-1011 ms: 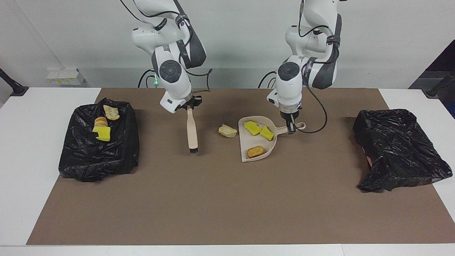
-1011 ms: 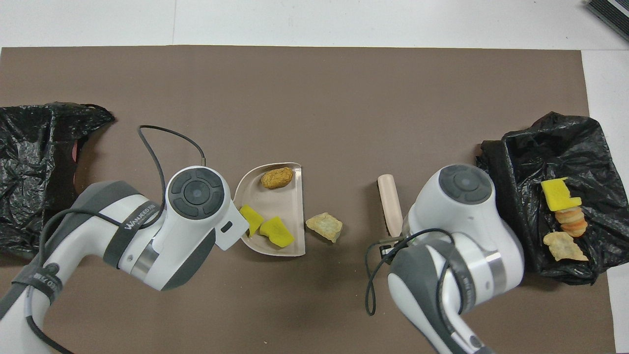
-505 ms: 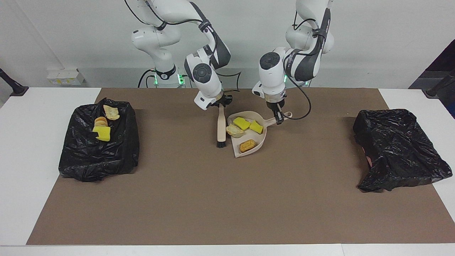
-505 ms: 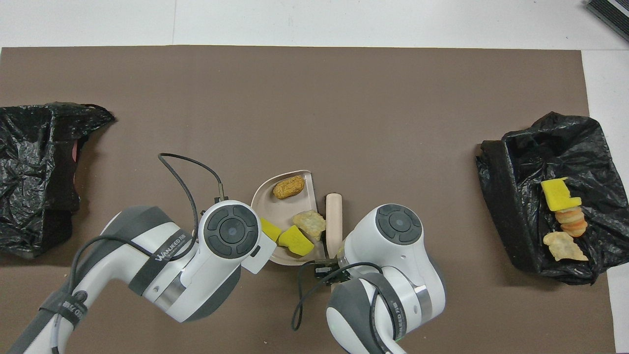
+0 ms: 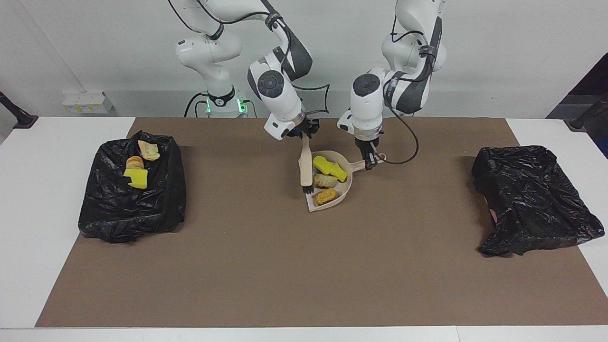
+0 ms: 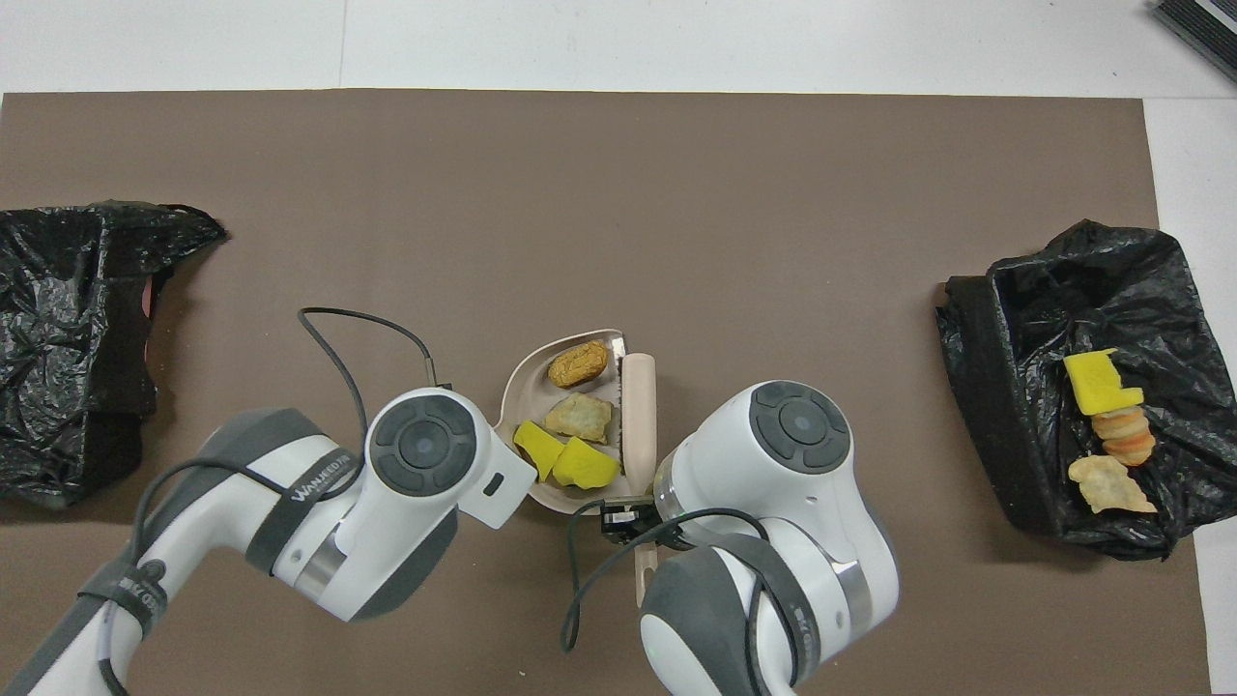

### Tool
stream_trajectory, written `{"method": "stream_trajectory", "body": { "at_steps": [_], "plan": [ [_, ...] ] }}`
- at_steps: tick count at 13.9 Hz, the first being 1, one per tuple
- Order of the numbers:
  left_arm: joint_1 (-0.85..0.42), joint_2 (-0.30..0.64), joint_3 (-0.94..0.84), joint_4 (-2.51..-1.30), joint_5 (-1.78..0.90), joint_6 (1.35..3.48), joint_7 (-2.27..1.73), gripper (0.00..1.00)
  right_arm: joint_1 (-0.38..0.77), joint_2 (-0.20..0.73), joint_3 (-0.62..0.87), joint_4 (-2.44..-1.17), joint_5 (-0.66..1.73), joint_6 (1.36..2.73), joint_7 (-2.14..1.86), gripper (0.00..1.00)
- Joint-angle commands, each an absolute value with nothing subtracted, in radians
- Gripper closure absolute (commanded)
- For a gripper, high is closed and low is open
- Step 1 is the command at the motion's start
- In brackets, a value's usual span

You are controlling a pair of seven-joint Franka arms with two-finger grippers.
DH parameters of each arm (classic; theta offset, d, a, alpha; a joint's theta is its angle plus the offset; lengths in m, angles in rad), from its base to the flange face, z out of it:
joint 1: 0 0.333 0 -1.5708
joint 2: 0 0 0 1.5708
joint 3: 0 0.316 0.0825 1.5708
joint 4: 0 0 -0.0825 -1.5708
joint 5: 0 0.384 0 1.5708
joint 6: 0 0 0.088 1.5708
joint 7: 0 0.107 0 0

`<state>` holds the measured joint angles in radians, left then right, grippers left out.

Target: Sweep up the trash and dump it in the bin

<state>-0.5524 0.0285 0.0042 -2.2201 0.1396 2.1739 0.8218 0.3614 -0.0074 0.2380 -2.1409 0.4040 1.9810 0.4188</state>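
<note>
Brown mat (image 5: 304, 266) covers most of the table. Two black bag-lined bins: one at the right arm's end (image 5: 130, 194) with three scraps lying on the plastic, one at the left arm's end (image 5: 532, 199) showing none.

Beige dustpan (image 5: 349, 183) tilted, handle end raised off the mat, mid-table, close to the robots. Left gripper (image 5: 369, 160) pinches its handle (image 5: 358, 165), jaws pressed onto it. Looks like thin stiff plastic, light; the handle is the only sensible hold, so expect it to tip if lifted unlevel.

Hand brush (image 5: 306, 166) clamped by its handle end in the right gripper (image 5: 304, 134), bristles (image 5: 308, 189) at the pan's open edge.

Trash in pan: two yellow sponge pieces (image 5: 329, 168), two tan bread chunks (image 5: 326, 188). Probably featherweight, soft, loose, so they could roll out when tilted.
</note>
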Motion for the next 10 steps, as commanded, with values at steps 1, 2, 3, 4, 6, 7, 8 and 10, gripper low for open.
{"method": "stream_trajectory", "body": {
  "at_steps": [1, 2, 3, 4, 6, 7, 8, 10],
  "plan": [
    [-0.433, 0.064, 0.006, -2.154, 0.033, 2.186, 0.986, 1.00, 0.325, -0.144, 0.242, -2.158, 0.339, 1.858, 0.474, 1.00],
    [-0.393, 0.063, 0.006, -2.129, 0.009, 2.174, 1.041, 1.00, 0.327, -0.172, 0.245, -2.163, 0.328, 1.823, 0.488, 1.00],
    [-0.349, 0.061, 0.005, -2.112, -0.012, 2.163, 1.093, 1.00, 0.336, -0.189, 0.248, -2.180, 0.324, 1.803, 0.498, 1.00],
    [-0.316, 0.061, 0.005, -2.085, -0.034, 2.140, 1.133, 1.00, 0.336, -0.219, 0.252, -2.225, 0.330, 1.807, 0.482, 1.00],
    [-0.240, 0.069, 0.006, -2.005, -0.048, 2.050, 1.227, 1.00, 0.406, -0.213, 0.255, -2.290, 0.360, 1.876, 0.474, 1.00],
    [-0.207, 0.072, 0.006, -1.961, -0.054, 2.005, 1.271, 1.00, 0.431, -0.174, 0.255, -2.298, 0.364, 1.922, 0.483, 1.00],
    [-0.172, 0.075, 0.006, -1.913, -0.054, 1.953, 1.311, 1.00, 0.445, -0.140, 0.255, -2.298, 0.379, 1.957, 0.498, 1.00],
    [-0.105, 0.090, 0.006, -1.826, -0.054, 1.879, 1.409, 1.00, 0.469, -0.085, 0.255, -2.298, 0.414, 2.006, 0.526, 1.00]
  ]
}}
